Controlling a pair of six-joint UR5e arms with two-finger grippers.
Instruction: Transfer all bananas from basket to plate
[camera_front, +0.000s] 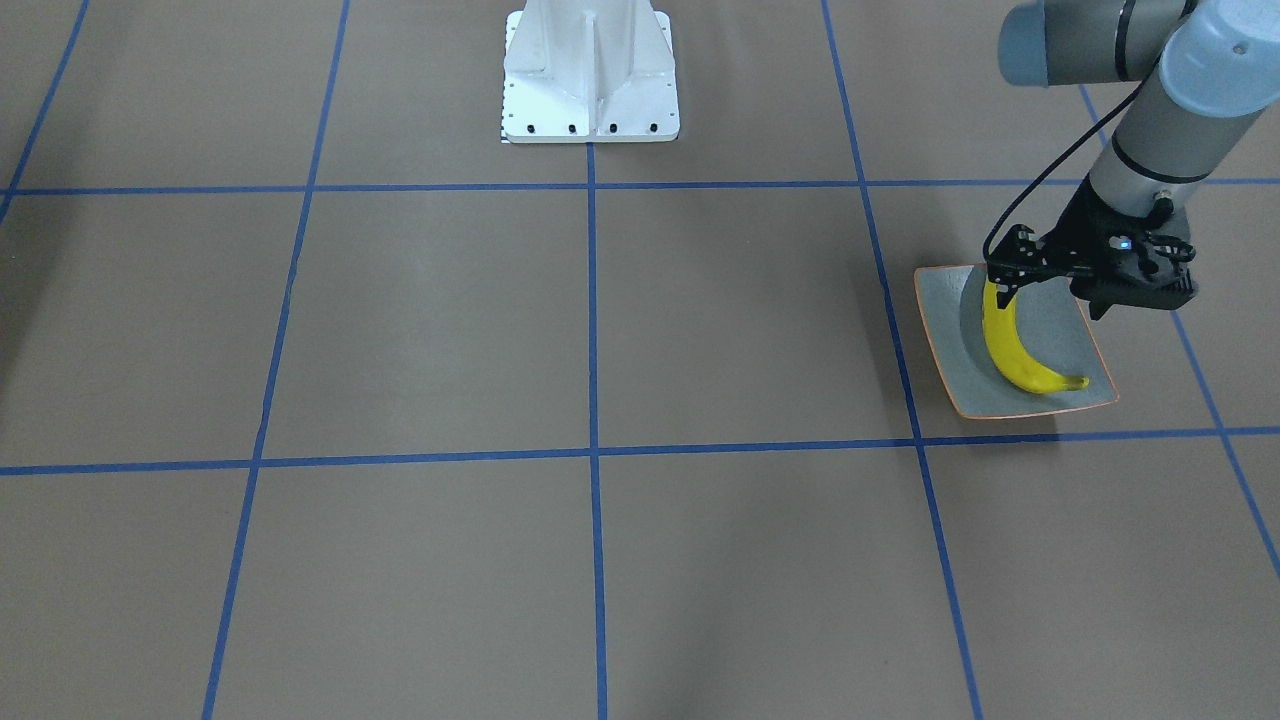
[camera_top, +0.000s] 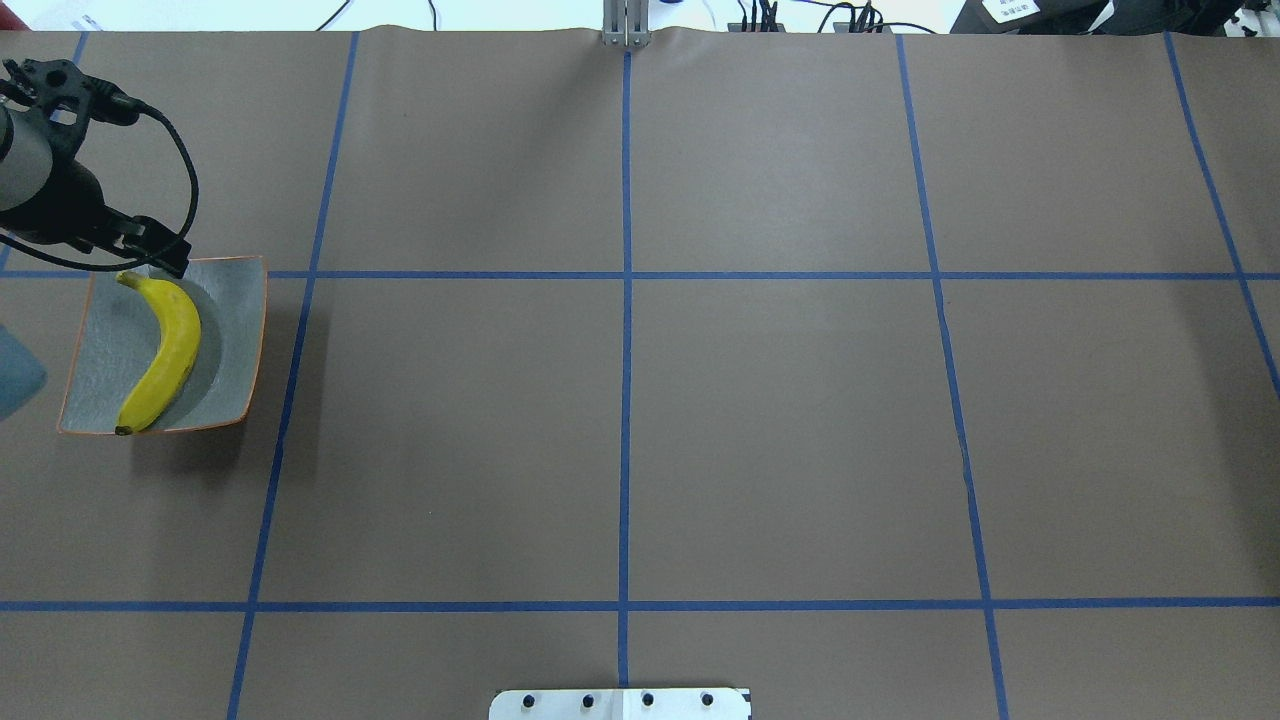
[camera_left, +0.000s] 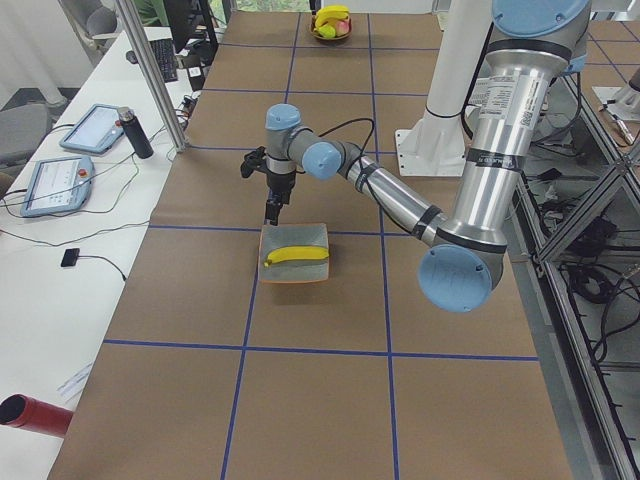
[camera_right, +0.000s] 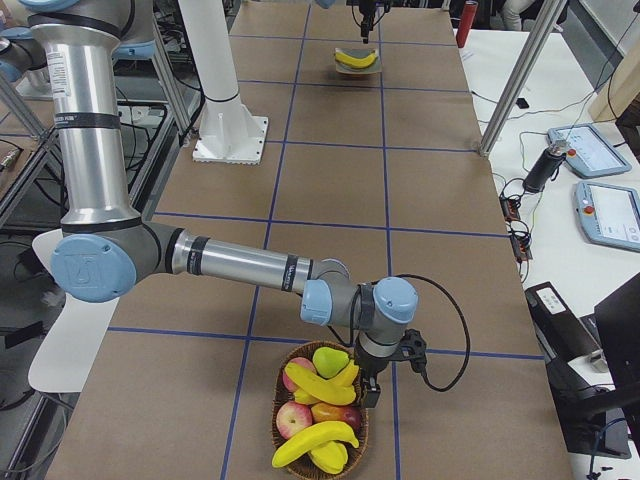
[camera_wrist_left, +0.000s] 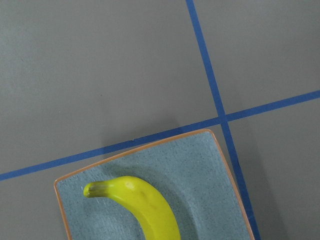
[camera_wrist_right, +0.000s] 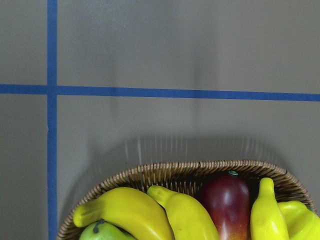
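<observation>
One yellow banana (camera_top: 170, 355) lies curved along the grey-green, orange-rimmed plate (camera_top: 230, 340) at the table's left end. My left gripper (camera_top: 158, 260) hovers above the plate's far edge beside the banana's stem and looks open, holding nothing. The left wrist view shows that banana (camera_wrist_left: 150, 210) on the plate (camera_wrist_left: 200, 170) and no fingers. At the table's other end a wicker basket (camera_right: 290, 440) holds more bananas (camera_right: 320, 385) among other fruit. My right gripper (camera_right: 370, 392) hangs over the basket's rim; it is open. Three bananas (camera_wrist_right: 125, 212) show in the right wrist view.
Red apples (camera_right: 300, 418) and a green pear (camera_right: 330, 360) share the basket. The white robot base (camera_front: 590, 80) stands at the table's middle edge. Blue tape lines grid the brown table. A metal post (camera_left: 150, 70) and tablets (camera_left: 55, 185) stand on the side bench.
</observation>
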